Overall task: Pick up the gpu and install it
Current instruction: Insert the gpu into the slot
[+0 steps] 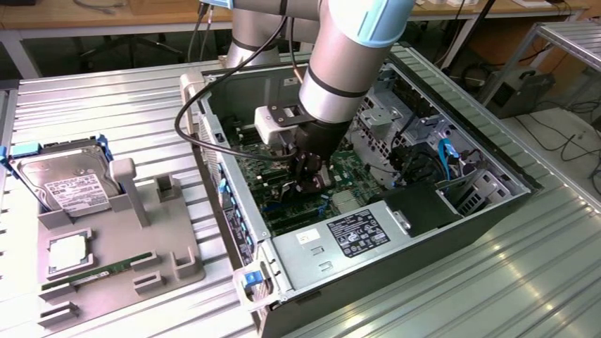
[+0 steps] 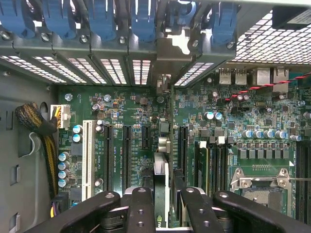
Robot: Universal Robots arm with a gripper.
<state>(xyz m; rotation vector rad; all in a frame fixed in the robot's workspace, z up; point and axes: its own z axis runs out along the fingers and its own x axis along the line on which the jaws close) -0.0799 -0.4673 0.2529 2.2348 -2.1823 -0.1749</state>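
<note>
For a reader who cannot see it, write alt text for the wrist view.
Black gripper jaws grip the gpu edge-on, upright over the green motherboard between its black expansion slots. Beyond stand the case's rear slot covers with blue clips.

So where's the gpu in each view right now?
Exterior view: the gpu hangs edge-on under the arm, inside the open case, just above the motherboard.
Wrist view: the gpu stands edge-on between the black pincer fingers, over the slots.
Shared landmark: the green motherboard.
</note>
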